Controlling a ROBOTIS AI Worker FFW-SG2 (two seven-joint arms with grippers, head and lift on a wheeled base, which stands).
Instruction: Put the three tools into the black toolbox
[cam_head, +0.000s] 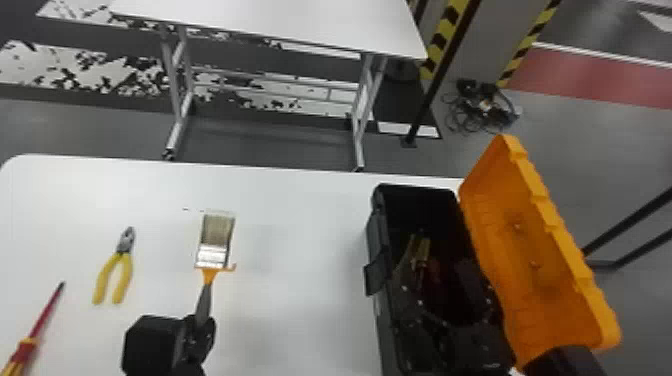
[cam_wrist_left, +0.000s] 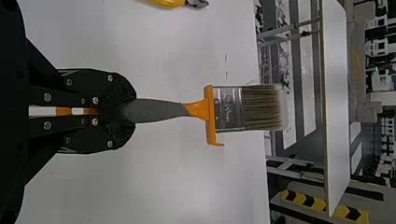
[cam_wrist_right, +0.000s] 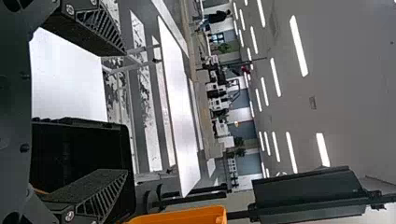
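Three tools are outside the black toolbox (cam_head: 384, 320): the paintbrush (cam_head: 215, 240) is in the left gripper (cam_wrist_left: 133, 110), while the pliers (cam_head: 125, 256) and the screwdriver (cam_head: 22, 352) lie on the white tabletop (cam_head: 300, 300), beyond it on the left. The brush is gripped by its grey handle, bristles pointing forward, which leaves its broad head free and, I'd judge, makes it easy to lower into the box. It looks lifted off the tabletop, though from here I can't swear to the gap.

Those left fingers are closed firmly on the handle, one on each side, with the metal band and bristles well clear of them. Over by the box, the right gripper (cam_wrist_right: 125, 112) has its fingers spread wide with nothing between them; whether it touches the raised orange lid (cam_head: 540, 250), I can't tell. That lid leans outward, away from the tools, so the way in is open. Something yellowish (cam_head: 422, 250) lies in the dark inside, too dim to name.
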